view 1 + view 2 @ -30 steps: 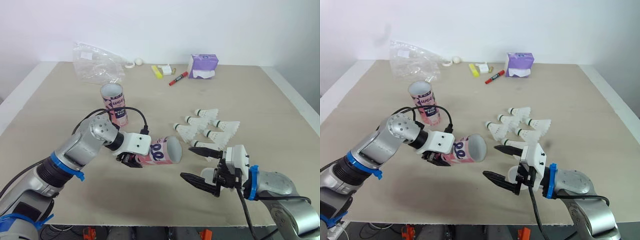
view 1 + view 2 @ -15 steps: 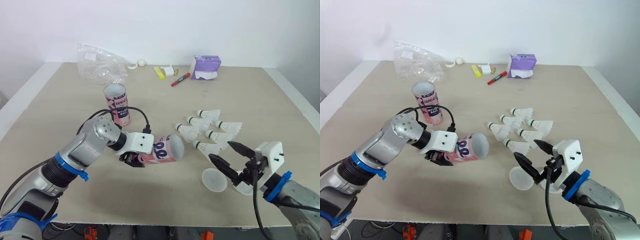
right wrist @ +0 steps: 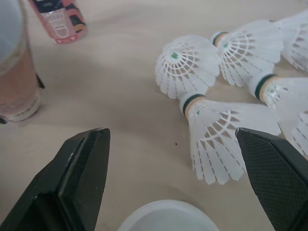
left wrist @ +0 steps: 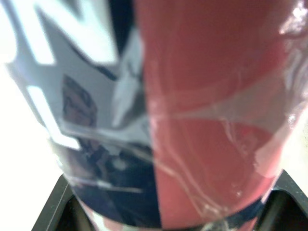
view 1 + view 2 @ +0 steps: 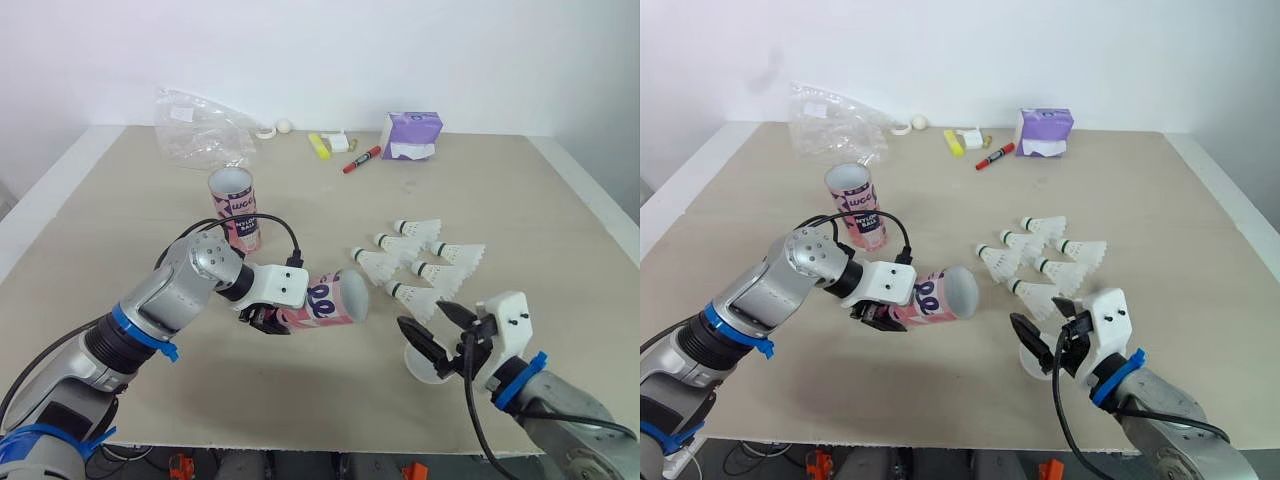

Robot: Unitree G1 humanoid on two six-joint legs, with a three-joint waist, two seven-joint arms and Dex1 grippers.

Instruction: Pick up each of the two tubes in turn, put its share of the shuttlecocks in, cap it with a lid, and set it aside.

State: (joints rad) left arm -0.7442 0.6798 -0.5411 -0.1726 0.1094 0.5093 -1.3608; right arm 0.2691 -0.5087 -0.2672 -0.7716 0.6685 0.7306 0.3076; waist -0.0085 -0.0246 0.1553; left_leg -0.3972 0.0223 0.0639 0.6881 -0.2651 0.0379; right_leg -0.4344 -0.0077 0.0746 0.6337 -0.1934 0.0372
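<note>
Pink glossy-wrapped tube lies level above the tabletop in the left gripper, fingers clenched round its base, open mouth facing the shuttlecocks. Change: right gripper has swung back in from the right, fingers spread wide and empty, now over the translucent plastic lid and aimed at the nearest shuttlecock. Reads as loading about to start, capping still far off. Six white feathery skirts, green-banded round heads, light and crushable. Second tube stands upright, uncapped, well behind.
</note>
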